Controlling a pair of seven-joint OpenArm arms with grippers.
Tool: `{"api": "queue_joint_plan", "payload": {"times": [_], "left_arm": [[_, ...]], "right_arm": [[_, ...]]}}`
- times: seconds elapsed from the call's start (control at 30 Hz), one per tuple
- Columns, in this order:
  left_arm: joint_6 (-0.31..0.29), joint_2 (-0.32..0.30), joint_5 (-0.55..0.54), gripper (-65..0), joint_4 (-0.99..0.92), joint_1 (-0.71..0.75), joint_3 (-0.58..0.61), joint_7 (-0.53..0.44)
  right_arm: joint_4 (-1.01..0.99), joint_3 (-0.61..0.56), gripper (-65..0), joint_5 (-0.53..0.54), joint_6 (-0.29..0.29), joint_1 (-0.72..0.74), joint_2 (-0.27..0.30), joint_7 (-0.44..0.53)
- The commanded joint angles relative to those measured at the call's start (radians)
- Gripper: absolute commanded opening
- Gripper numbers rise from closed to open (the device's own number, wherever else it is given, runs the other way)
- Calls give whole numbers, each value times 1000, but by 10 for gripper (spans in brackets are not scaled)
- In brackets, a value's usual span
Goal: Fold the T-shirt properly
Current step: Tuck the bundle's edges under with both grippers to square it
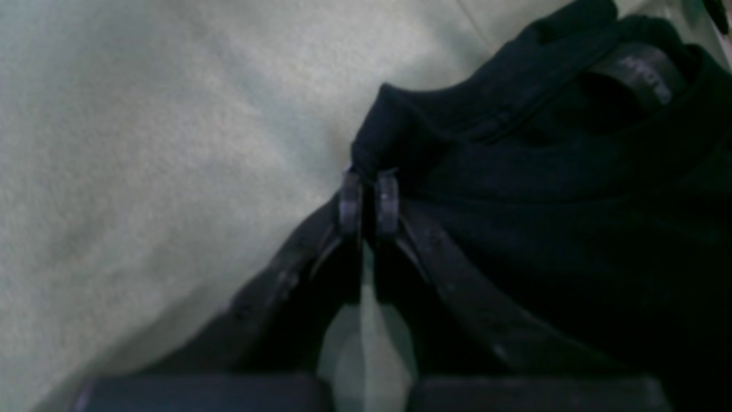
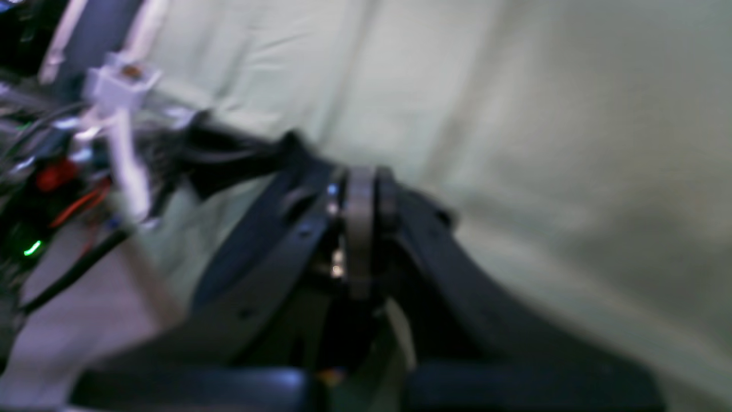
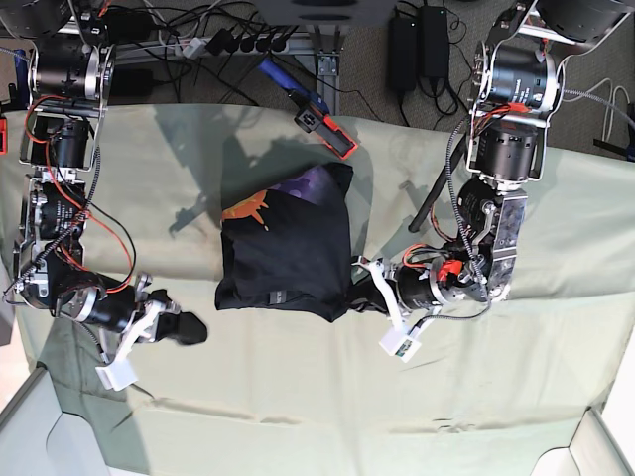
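Left wrist view: T-shirt (image 1: pixel 572 200) edge is pinched by left gripper (image 1: pixel 369 200).
Folded shirt lies mid-tabletop (image 3: pixel 496 397); right gripper (image 3: pixel 184 327) is off to the side, jaws together, empty, leaving room.

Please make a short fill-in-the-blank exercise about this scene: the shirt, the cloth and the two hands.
1. The left hand is shut on the edge of the black ____.
2. The right hand is shut and holds ____.
3. The T-shirt lies on a pale ____ cloth.
4. The shirt's print is orange and ____.

Missing words: T-shirt; nothing; green; purple
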Motion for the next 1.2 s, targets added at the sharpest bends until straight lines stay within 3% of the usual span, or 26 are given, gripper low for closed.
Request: {"api": "queue_joint_plan", "payload": {"times": [0.0, 0.13, 0.33, 0.6, 0.73, 0.93, 1.17], "left_arm": [[-6, 0, -13, -650, 13, -29, -3, -31], [-6, 6, 20, -650, 9, -29, -3, -47], [-6, 31, 50, -650, 8, -29, -3, -55], [-6, 32, 58, -650, -29, -29, -3, -71], [-6, 32, 58, -650, -42, -29, -3, -87], [-6, 32, 58, -650, -42, -29, -3, -88], [-6, 32, 58, -650, -42, -29, -3, -87]], "right_arm": [[21, 7, -650, 48, 89, 19, -3, -9], [21, -3, -650, 127, 108, 3, -61, -51], [21, -90, -650, 153, 109, -2, -122, -72], [21, -285, -650, 105, 108, -3, -121, -69], [21, -290, -650, 66, 107, 0, -114, -63], [21, -290, -650, -80, 107, 0, -92, -40], [-46, -290, -650, -118, 107, -1, -71, -14]]}}
